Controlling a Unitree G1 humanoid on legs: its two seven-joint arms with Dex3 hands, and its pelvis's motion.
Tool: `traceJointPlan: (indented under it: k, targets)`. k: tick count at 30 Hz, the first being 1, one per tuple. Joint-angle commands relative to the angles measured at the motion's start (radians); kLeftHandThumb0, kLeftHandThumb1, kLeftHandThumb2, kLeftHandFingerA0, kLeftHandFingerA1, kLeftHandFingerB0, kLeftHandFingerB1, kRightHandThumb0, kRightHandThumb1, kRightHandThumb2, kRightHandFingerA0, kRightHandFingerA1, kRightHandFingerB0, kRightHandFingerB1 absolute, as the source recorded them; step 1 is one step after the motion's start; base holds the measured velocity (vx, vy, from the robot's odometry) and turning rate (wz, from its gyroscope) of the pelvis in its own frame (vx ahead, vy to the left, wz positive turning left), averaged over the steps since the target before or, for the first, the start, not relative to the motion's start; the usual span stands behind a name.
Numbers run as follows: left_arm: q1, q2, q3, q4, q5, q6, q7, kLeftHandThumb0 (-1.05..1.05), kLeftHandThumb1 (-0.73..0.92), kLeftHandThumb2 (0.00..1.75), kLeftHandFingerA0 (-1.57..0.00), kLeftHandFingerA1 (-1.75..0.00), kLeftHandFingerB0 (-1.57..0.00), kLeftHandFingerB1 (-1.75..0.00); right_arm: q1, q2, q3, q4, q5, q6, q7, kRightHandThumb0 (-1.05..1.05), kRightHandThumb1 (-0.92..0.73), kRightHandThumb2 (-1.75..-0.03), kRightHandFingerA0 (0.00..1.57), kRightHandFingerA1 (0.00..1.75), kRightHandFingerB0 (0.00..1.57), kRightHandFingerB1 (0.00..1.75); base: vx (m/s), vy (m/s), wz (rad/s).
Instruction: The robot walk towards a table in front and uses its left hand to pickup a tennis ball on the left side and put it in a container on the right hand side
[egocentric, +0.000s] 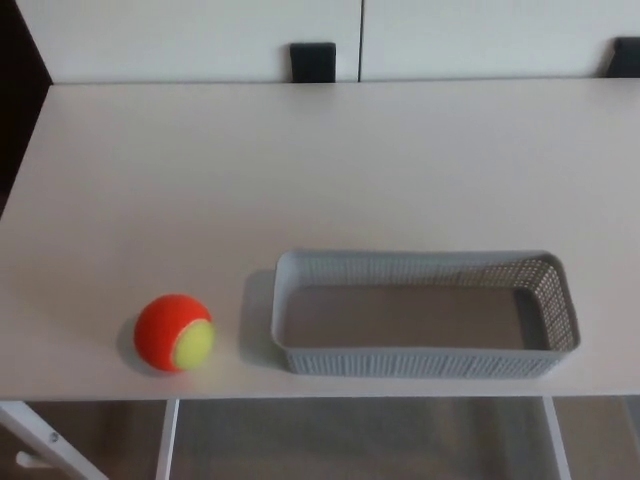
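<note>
The round, fuzzy tennis ball (175, 332), orange with a yellow-green patch, sits near the front edge of the smooth white table (300, 160). It is just left of the long grey basket (420, 362), which is empty and has walls full of little holes. No robot hand shows, so I cannot tell if the left hand is spread or closed, but the ball could roll off the front edge if a finger bumps it, because it is round and the table looks slick.
</note>
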Motion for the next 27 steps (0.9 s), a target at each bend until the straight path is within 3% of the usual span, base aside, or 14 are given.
traceJointPlan:
  k: [1, 3, 4, 7, 8, 13, 15, 16, 17, 18, 21, 24, 25, 27]
  targets:
    - [0.003, 0.009, -0.002, -0.012, 0.010, 0.001, 0.000, -0.22, 0.64, 0.60, -0.48, -0.42, -0.38, -0.34, 0.002, -0.014, -0.006, 0.000, 0.001, 0.000, -0.002, -0.36, -0.61, -0.57, 0.73, 0.45, 0.57, 0.40, -0.03, -0.072, 0.07]
    - [0.005, 0.011, -0.006, -0.014, 0.011, 0.001, -0.008, -0.22, 0.64, 0.60, -0.48, -0.42, -0.38, -0.34, 0.012, -0.015, -0.004, -0.019, -0.004, -0.005, -0.003, -0.36, -0.61, -0.57, 0.74, 0.45, 0.57, 0.40, -0.01, -0.094, 0.05]
    - [0.009, 0.011, -0.008, -0.015, 0.014, 0.001, -0.006, -0.22, 0.63, 0.59, -0.49, -0.43, -0.38, -0.34, 0.020, -0.017, -0.003, -0.023, -0.006, -0.007, -0.003, -0.42, -0.52, -0.78, 0.66, 0.56, 0.52, 0.52, 0.01, -0.097, 0.02]
    - [0.013, 0.014, -0.019, -0.005, 0.028, -0.012, -0.004, -0.23, 0.63, 0.59, -0.48, -0.42, -0.38, -0.34, 0.029, -0.018, -0.003, -0.020, -0.006, -0.016, 0.001, -0.42, -0.52, -0.78, 0.67, 0.57, 0.52, 0.52, 0.01, -0.056, 0.00]
    - [0.013, 0.014, -0.019, -0.002, 0.026, -0.010, -0.006, -0.23, 0.63, 0.59, -0.48, -0.42, -0.38, -0.34, 0.030, -0.019, -0.002, -0.020, -0.009, -0.014, 0.001, -0.36, -0.62, -0.58, 0.73, 0.44, 0.56, 0.40, 0.00, 0.000, 0.00]
    - [0.063, 0.010, -0.038, -0.098, 0.015, 0.014, -0.029, -0.23, 0.62, 0.59, -0.46, -0.40, -0.37, -0.34, 0.033, -0.015, -0.001, -0.016, -0.012, -0.023, -0.004, -0.36, -0.62, -0.58, 0.73, 0.45, 0.57, 0.40, 0.00, 0.000, 0.00]
    - [0.129, 0.003, -0.090, -0.233, 0.024, 0.025, -0.061, -0.35, 0.47, 0.68, -0.40, -0.44, -0.34, -0.41, 0.030, -0.018, -0.007, -0.017, -0.007, -0.016, 0.000, -0.35, -0.62, -0.58, 0.72, 0.44, 0.56, 0.40, 0.00, 0.000, 0.00]
    - [0.229, 0.028, -0.174, -0.411, 0.039, -0.038, -0.146, -0.20, 0.40, 0.88, -0.24, -0.54, -0.14, -0.47, 0.024, -0.017, -0.010, -0.010, -0.005, -0.017, -0.001, -0.41, -0.52, -0.77, 0.66, 0.57, 0.51, 0.52, 0.00, 0.000, 0.00]
    - [0.264, 0.041, -0.202, -0.470, 0.043, -0.063, -0.176, -0.20, 0.40, 0.88, -0.24, -0.54, -0.14, -0.47, 0.022, -0.016, -0.010, -0.007, -0.006, -0.018, -0.001, -0.41, -0.52, -0.77, 0.66, 0.57, 0.51, 0.52, 0.00, 0.000, 0.00]
    - [0.288, 0.057, -0.217, -0.519, 0.021, -0.085, -0.217, -0.29, 0.57, 0.57, -0.34, -0.37, -0.26, -0.30, 0.019, -0.014, -0.011, -0.004, -0.005, -0.019, -0.001, -0.41, -0.52, -0.77, 0.66, 0.57, 0.51, 0.52, 0.00, 0.000, 0.00]
    - [0.386, 0.133, -0.245, -0.741, -0.087, -0.132, -0.352, -0.38, 0.58, 0.58, -0.33, -0.36, -0.20, -0.28, 0.015, -0.013, -0.013, -0.004, -0.002, -0.015, 0.003, -0.37, -0.62, -0.58, 0.73, 0.45, 0.56, 0.40, 0.00, 0.000, 0.00]
    - [0.514, 0.217, -0.213, -1.056, -0.295, -0.074, -0.470, -0.36, 0.58, 0.58, -0.32, -0.37, -0.18, -0.28, 0.012, -0.021, -0.009, -0.002, -0.009, -0.009, 0.005, -0.38, -0.62, -0.58, 0.71, 0.45, 0.55, 0.39, 0.00, 0.000, 0.00]
    - [0.538, 0.222, -0.199, -1.106, -0.318, -0.093, -0.475, -0.41, 0.56, 0.57, -0.35, -0.37, -0.18, -0.28, 0.011, -0.024, -0.008, -0.007, -0.013, -0.011, 0.004, -0.43, -0.52, -0.78, 0.66, 0.57, 0.50, 0.52, 0.00, 0.000, 0.00]
    - [0.576, 0.225, -0.164, -1.193, -0.358, -0.148, -0.484, -0.50, 0.56, 0.58, -0.39, -0.37, -0.19, -0.28, 0.005, -0.025, -0.009, -0.007, -0.012, -0.010, 0.005, -0.43, -0.52, -0.78, 0.67, 0.57, 0.51, 0.52, 0.00, 0.000, 0.00]
